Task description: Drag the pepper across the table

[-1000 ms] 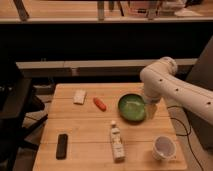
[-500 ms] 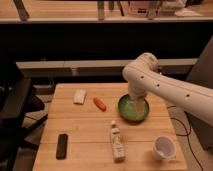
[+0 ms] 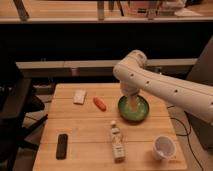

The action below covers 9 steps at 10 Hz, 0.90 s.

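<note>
Hanging over the one green bowl [image 3: 143, 115], end effector [image 3: 132, 103], grip unclear; one pepper [image 3: 99, 103], one bottle [image 3: 117, 143], one cup [image 3: 164, 147] on table [image 3: 86, 131].

We see a matt wooden desk [image 3: 90, 131] — the pepper [image 3: 100, 104] smooth. The end effector [image 3: 132, 103], below the arm's smooth white casing [image 3: 165, 88], hangs over the bowl [image 3: 143, 116].

Table [image 3: 90, 150]: pale wood, plank stripes. Pepper [image 3: 99, 103]: red-orange. Bowl [image 3: 143, 114]: green. Gripper [image 3: 132, 104]: cream-white, hanging over green bowl. Arm [image 3: 165, 88]: white, small dark dots. Bottle [image 3: 117, 143]: white, darker label. Cup [image 3: 164, 148]: white. Flat block [image 3: 62, 145], front left: black. Pad [image 3: 79, 96] beside pepper: white.
</note>
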{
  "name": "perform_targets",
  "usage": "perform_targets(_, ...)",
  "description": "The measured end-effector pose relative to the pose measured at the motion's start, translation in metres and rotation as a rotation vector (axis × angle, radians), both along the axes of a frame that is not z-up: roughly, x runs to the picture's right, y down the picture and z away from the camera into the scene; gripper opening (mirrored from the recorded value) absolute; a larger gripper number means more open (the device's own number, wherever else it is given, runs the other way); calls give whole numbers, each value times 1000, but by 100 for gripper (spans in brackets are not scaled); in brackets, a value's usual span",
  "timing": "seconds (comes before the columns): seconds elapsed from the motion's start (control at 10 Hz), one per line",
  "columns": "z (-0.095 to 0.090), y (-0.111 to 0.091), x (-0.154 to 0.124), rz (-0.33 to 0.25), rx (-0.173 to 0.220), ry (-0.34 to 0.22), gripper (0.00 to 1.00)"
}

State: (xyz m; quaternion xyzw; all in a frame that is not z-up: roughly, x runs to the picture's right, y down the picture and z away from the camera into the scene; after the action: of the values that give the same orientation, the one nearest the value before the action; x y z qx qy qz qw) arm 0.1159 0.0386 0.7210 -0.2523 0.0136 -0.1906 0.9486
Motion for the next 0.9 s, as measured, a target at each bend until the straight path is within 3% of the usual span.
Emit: perform_targets(0.9,16,-16,-30,-130,12,-99,80)
